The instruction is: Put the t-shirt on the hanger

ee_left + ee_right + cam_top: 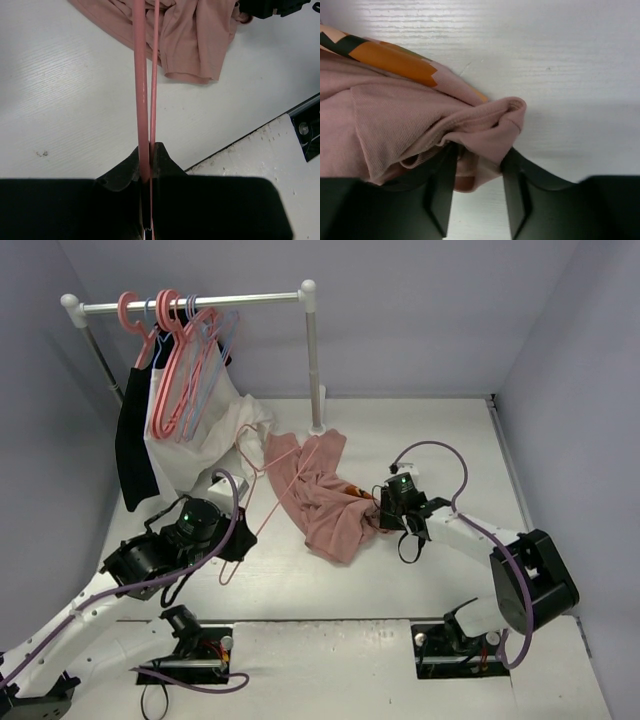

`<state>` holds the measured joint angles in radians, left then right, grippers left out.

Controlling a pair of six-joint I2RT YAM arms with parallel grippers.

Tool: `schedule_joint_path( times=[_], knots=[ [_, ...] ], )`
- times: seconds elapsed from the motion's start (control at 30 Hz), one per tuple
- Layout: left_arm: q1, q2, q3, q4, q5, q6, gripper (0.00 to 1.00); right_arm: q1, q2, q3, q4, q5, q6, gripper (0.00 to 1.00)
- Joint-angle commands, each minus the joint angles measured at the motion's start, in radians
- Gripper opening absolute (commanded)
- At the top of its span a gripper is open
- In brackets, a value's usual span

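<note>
The salmon-pink t-shirt (320, 495) lies crumpled on the table in the middle, with its orange print (395, 57) showing in the right wrist view. The thin pale-pink hanger (270, 475) slants across the shirt's left part. My left gripper (243, 537) is shut on the hanger's lower end (142, 100), both thin bars pinched between the jaws (150, 150). My right gripper (380, 510) is at the shirt's right edge. Its jaws stand apart (477, 165) with a folded hem of the t-shirt (420, 115) lying between them.
A white clothes rack (200, 302) stands at the back left, its right post (313, 350) just behind the shirt. Coral and pale blue hangers (185, 370), a white garment (210, 430) and a black garment (135, 450) hang from it. The right arm's gripper (270, 7) shows at the left wrist view's top right.
</note>
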<state>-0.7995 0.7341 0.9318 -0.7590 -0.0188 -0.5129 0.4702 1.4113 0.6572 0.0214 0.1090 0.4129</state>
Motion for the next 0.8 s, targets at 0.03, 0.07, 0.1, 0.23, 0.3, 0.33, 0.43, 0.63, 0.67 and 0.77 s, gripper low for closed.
schedule_joint_path(
  times=[0.03,0.07,0.1,0.23,0.3,0.33,0.43,0.63,0.67,0.77],
  knots=[
    [-0.015,0.044,0.014,0.093,0.019,-0.004,0.0,-0.001,-0.017,0.12,0.021,0.04,-0.09,0.46],
    [-0.017,0.048,0.015,0.093,0.019,-0.004,0.0,-0.001,-0.014,0.138,0.011,0.066,-0.113,0.47],
    [-0.017,0.053,0.015,0.093,0.019,-0.003,0.0,-0.001,-0.009,0.162,0.0,0.075,-0.125,0.48],
    [-0.02,0.053,0.014,0.097,0.019,0.003,0.0,-0.001,0.025,0.201,-0.018,0.111,-0.157,0.48],
    [-0.021,0.053,0.015,0.096,0.019,0.01,0.0,-0.003,0.034,0.206,-0.018,0.118,-0.168,0.47],
    [-0.02,0.05,0.014,0.096,0.019,0.012,0.0,-0.005,0.034,0.204,-0.018,0.117,-0.172,0.46],
    [-0.02,0.049,0.01,0.096,0.026,0.018,0.0,-0.01,0.028,0.187,-0.047,0.12,-0.174,0.45],
    [-0.02,0.042,0.001,0.098,0.062,0.028,0.0,-0.03,-0.003,0.15,-0.054,0.144,-0.186,0.4],
    [-0.02,0.044,0.002,0.099,0.063,0.031,0.0,-0.028,-0.005,0.15,-0.052,0.146,-0.187,0.38],
    [-0.02,0.048,0.004,0.106,0.073,0.035,0.0,-0.03,-0.012,0.159,-0.052,0.133,-0.2,0.35]
  ],
)
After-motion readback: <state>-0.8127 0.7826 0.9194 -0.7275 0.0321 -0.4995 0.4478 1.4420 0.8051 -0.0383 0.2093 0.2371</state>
